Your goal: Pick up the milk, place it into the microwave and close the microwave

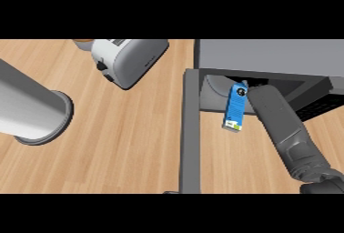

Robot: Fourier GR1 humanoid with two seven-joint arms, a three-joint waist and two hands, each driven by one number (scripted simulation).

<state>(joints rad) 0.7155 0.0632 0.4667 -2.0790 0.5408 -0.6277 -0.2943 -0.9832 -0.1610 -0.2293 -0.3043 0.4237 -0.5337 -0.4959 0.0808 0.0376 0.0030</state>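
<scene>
The milk (235, 107) is a slim blue carton with a white and green end. It lies tilted at the mouth of the open microwave (269, 54), its top end pointing into the dark cavity. My right forearm comes up from the lower right and ends at the carton's top. Only a small black part of my right hand (246, 83) shows there, curled on the carton; the rest is hidden behind the forearm and inside the cavity. The microwave door (191, 132) stands swung open, seen edge-on as a grey bar left of the carton. My left hand is out of view.
A silver toaster (129, 60) stands at the back, left of the microwave, with an orange object (83, 42) behind it. A large grey cylinder (30, 109) lies at the left edge. Bare wooden counter (128, 145) stretches between it and the door.
</scene>
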